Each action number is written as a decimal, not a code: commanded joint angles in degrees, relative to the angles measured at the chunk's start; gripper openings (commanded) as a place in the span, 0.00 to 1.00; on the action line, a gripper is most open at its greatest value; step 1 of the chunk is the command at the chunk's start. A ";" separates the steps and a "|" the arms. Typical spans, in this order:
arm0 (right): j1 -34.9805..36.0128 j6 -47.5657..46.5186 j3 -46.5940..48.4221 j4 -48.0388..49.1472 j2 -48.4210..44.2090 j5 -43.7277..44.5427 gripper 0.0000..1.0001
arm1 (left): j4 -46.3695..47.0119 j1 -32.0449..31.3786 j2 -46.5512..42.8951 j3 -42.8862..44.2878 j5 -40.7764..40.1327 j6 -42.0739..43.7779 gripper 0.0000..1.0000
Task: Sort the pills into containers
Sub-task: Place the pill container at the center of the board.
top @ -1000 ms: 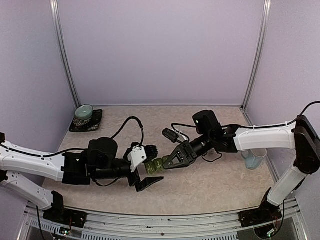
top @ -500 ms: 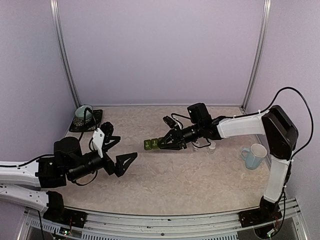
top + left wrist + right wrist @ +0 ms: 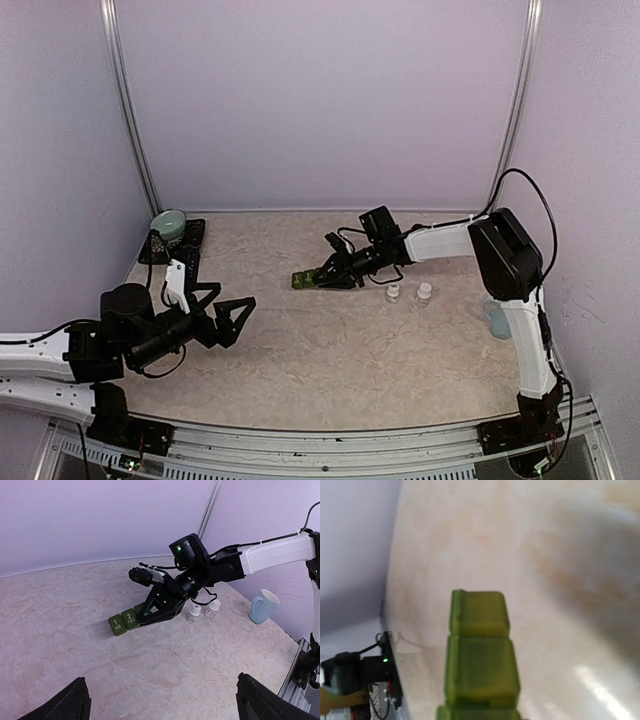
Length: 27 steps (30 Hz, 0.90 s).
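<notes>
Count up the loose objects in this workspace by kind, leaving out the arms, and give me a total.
green container strip: 1
small white bottles: 2
pale blue mug: 1
pale green bowl: 1
dark tray under the bowl: 1
Total: 6

The right end effector (image 3: 322, 277), reaching in from 3 o'clock, is clamped on the 3 o'clock end of the green strip (image 3: 303, 280), which lies just toward 12 from the middle of the desk (image 3: 400, 360). A white bottle (image 3: 393, 292) and a second bottle (image 3: 425, 292) stand close together at 4 o'clock of the strip. The left end effector (image 3: 220, 308) hangs at 8 o'clock, fingers spread wide. A bowl (image 3: 168, 223) sits on a dark tray (image 3: 190, 240) at 10 o'clock. A mug (image 3: 497, 320) stands at 3, partly behind the right arm (image 3: 445, 240).
</notes>
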 commanded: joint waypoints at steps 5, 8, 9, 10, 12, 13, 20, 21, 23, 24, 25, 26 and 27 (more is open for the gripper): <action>-1.54 -2.32 2.96 -5.72 4.87 1.70 0.16 | -0.97 0.35 -1.29 -0.61 -2.06 -2.99 0.99; -1.83 -2.59 2.93 -6.23 4.99 2.14 0.18 | -0.56 0.35 -1.38 -0.81 -2.29 -3.04 0.99; -1.91 -2.69 2.96 -6.36 4.99 2.34 0.20 | -0.42 0.35 -1.31 -0.82 -2.29 -3.14 0.99; -1.96 -2.77 2.89 -6.50 4.99 2.36 0.22 | -0.36 0.40 -1.31 -0.83 -2.29 -3.17 0.99; -2.01 -2.90 2.74 -6.84 4.79 2.69 0.30 | -0.27 0.35 -1.33 -0.83 -2.35 -3.17 0.99; -2.07 -3.18 2.66 -7.05 4.67 3.10 0.35 | -0.30 0.35 -1.31 -0.83 -2.42 -3.24 0.99; -2.53 -5.69 3.29 -11.37 3.05 7.55 0.59 | -0.45 0.35 -2.44 -0.95 -2.46 -3.55 0.99; -2.58 -6.42 3.51 -12.15 2.72 8.28 0.62 | -0.38 0.35 -2.75 -1.16 -2.49 -3.65 0.99; -2.74 -7.19 3.83 -13.39 2.22 9.52 0.66 | -0.09 0.38 -3.28 -1.47 -2.43 -3.78 0.99; -3.07 -7.50 3.92 -13.76 2.04 9.75 0.67 | 0.12 0.36 -3.44 -1.59 -2.39 -3.86 0.99; -3.33 -7.76 4.01 -14.25 1.89 10.10 0.68 | 0.33 0.35 -3.51 -1.72 -2.30 -3.89 0.99; -3.51 -8.29 4.34 -14.97 1.79 11.11 0.70 | 0.34 0.40 -3.49 -1.63 -2.22 -3.88 0.99; -3.70 -9.02 4.77 -16.07 1.58 12.51 0.72 | 0.35 0.36 -3.48 -1.57 -2.25 -3.95 0.99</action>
